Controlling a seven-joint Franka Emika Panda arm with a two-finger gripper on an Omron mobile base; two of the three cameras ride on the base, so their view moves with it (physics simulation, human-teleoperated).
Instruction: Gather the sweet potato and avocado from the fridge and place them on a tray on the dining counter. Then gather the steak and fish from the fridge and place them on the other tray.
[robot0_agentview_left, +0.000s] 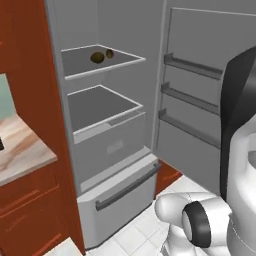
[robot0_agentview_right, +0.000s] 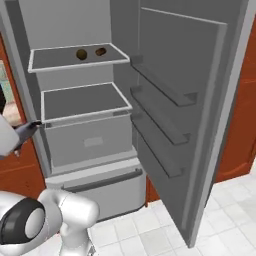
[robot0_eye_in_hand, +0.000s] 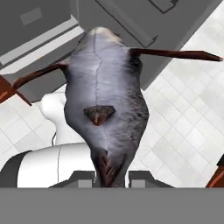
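Note:
My gripper (robot0_eye_in_hand: 111, 177) is shut on the tail end of the fish (robot0_eye_in_hand: 105, 100), a grey fish with reddish-brown fins that hangs over the white floor tiles. A pale grey part of the fish (robot0_agentview_right: 12, 136) pokes in at the left edge of the right base view. The fridge (robot0_agentview_left: 115, 150) stands open in front, its door (robot0_agentview_right: 180, 100) swung out to the right. On its top shelf lie an olive-brown lump (robot0_agentview_left: 97, 57) and a smaller reddish-brown lump (robot0_agentview_left: 109, 53); they are too small to tell as avocado and sweet potato. Steak, both trays and the dining counter are out of view.
The second shelf (robot0_agentview_left: 102, 106) is bare, with a closed drawer (robot0_agentview_left: 125, 187) below it. Left of the fridge, a beige marbled counter (robot0_agentview_left: 20, 147) sits on red-brown cabinets. White floor tiles (robot0_agentview_right: 160, 235) lie in front of the open door.

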